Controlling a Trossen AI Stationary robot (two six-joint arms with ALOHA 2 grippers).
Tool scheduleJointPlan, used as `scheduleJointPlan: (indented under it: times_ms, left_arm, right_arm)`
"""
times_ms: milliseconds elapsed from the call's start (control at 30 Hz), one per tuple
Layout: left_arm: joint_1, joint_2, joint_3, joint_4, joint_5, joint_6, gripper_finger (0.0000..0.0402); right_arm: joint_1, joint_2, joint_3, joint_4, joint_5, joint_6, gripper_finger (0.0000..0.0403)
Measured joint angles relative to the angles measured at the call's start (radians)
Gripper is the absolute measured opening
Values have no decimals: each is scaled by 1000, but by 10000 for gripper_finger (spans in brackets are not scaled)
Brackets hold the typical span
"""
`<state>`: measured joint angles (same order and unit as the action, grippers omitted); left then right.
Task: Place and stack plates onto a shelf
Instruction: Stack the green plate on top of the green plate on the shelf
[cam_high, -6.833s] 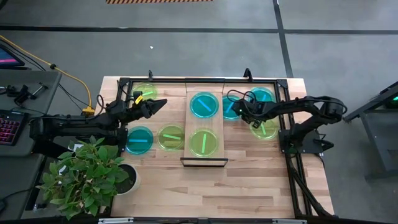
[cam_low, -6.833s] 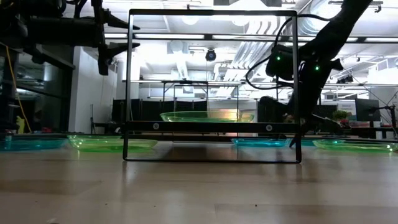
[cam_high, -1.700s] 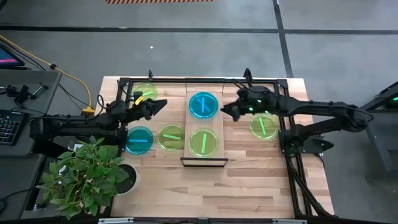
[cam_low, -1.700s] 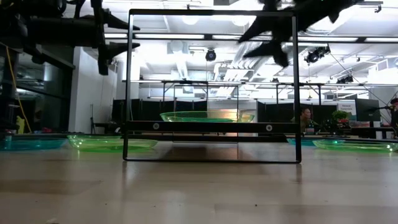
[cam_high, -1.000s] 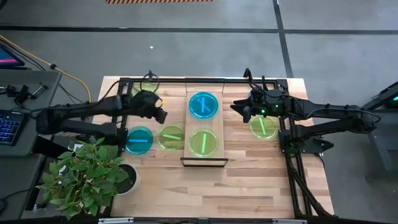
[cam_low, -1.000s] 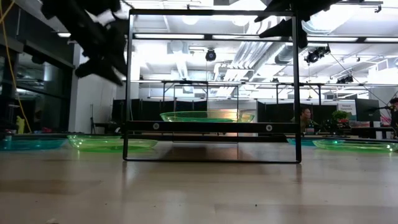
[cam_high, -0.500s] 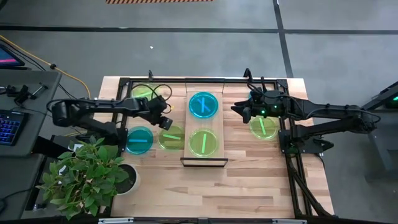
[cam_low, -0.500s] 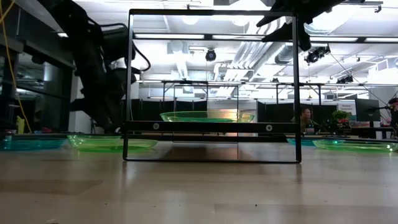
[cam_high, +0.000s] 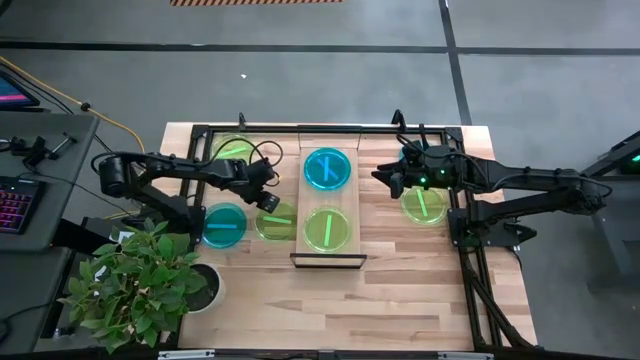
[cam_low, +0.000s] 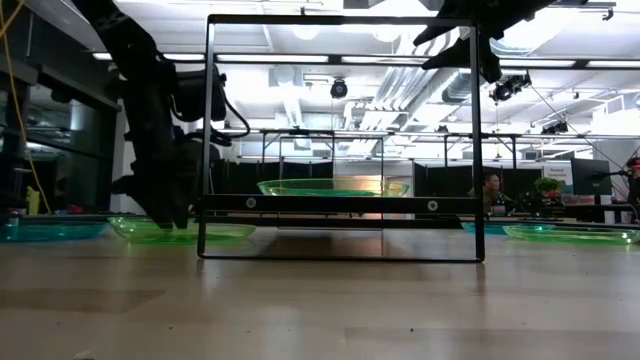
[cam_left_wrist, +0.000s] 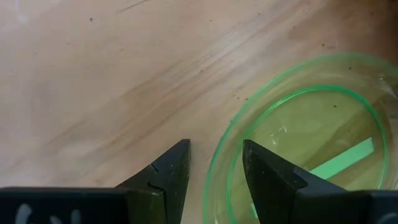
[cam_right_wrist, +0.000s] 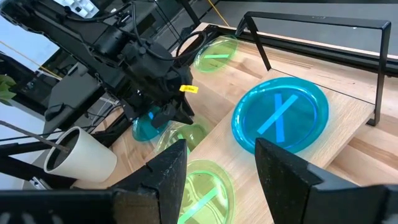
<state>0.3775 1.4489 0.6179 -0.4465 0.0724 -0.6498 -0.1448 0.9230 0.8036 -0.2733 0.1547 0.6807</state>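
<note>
The shelf (cam_high: 329, 199) lies mid-table and carries a cyan stack (cam_high: 327, 169) at its far end and a green plate (cam_high: 326, 229) at its near end. On the table lie a green plate (cam_high: 275, 220) just left of the shelf, a cyan plate (cam_high: 224, 224), a green plate (cam_high: 235, 150) at the far left, and a green plate (cam_high: 424, 204) on the right. My left gripper (cam_high: 268, 201) points down, open, over the far rim of the green plate beside the shelf. My right gripper (cam_high: 385, 178) hovers open, high, right of the shelf. My left gripper (cam_left_wrist: 214, 158) comes from above with one finger (cam_left_wrist: 177, 165) outside and one finger (cam_left_wrist: 258, 165) inside the green plate's far rim (cam_left_wrist: 217, 171). The plate lies flat on the table. Whether either finger touches the rim, I cannot tell.
A thin black frame (cam_low: 340, 18) stands tall around the shelf, and black rails edge the table. A potted plant (cam_high: 140, 280) in a white pot (cam_high: 210, 290) sits at the near left corner. A further cyan plate (cam_low: 485, 228) shows low on the right side.
My left gripper has tipped to point down and come down to the far rim of the green plate beside the shelf. A cyan plate has moved from right of the shelf onto the shelf's cyan plate.
</note>
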Motion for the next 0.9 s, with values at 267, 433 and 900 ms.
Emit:
scheduleJointPlan:
  times_ms: [267,433,900]
  left_arm:
    - [0,2,0,-4,11,16,114]
    - [0,-11,-3,-22,24,39,21]
    - [71,-294,36,-248,-118,63,1]
  right_arm:
    - [0,0,0,0,0,-6,174]
    - [0,0,0,-1,0,-7,174]
    - [0,0,0,-5,8,-6,174]
